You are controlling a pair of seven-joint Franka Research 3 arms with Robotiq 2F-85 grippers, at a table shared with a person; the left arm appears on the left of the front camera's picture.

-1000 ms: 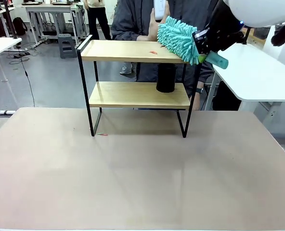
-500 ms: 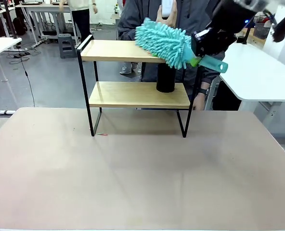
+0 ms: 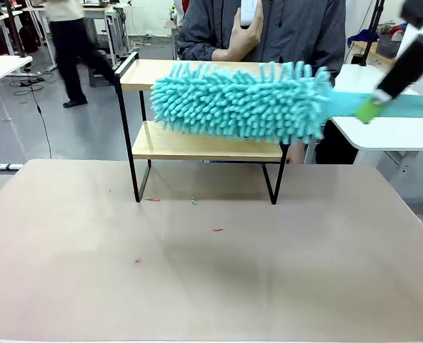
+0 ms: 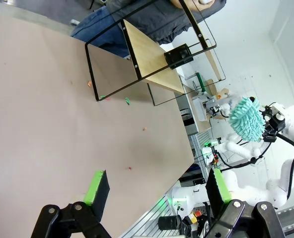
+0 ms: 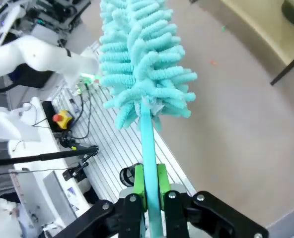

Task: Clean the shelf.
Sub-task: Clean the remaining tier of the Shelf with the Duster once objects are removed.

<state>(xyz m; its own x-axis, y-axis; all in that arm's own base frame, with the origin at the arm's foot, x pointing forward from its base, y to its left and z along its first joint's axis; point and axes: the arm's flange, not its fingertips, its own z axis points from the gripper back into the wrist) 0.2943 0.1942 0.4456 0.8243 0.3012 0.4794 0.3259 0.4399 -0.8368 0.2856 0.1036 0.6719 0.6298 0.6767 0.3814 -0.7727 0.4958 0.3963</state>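
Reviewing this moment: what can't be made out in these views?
Front view: the duster hides most of the top board of the shelf; any debris there is unseen.
Front view: the right gripper is motion-blurred.
Front view: specks on the table are too small to identify.
Left wrist view: the person is cut off by the top edge.

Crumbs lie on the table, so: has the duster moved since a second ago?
Yes. The duster has left the top right end of the shelf and swung out in front of it, nearer the camera.
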